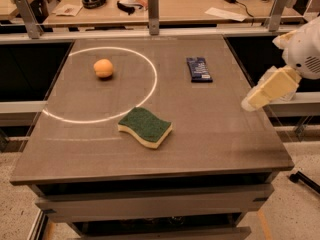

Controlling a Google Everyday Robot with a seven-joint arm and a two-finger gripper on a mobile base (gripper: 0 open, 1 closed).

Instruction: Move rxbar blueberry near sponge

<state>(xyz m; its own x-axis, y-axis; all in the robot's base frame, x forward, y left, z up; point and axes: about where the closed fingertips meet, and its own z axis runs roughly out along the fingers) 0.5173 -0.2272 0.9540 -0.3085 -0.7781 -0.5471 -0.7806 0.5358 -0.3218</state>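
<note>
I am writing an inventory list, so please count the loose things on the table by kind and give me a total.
rxbar blueberry (snack bar): 1
sponge: 1
orange fruit: 1
Total: 3
The gripper hangs at the right edge of the table as the camera sees it, touching none of them.

I see the rxbar blueberry (199, 69) lying flat on the table (225, 144), towards its far right side: a small dark blue bar with pale print, its long side running away from me. The sponge (145, 127) sits well apart from it, nearer me and to the left, just outside the white circle. It rests green face up on thick pale yellow foam, wavy-edged and turned at a slant. My gripper (250, 103) hangs over the table's right edge, touching neither.
</note>
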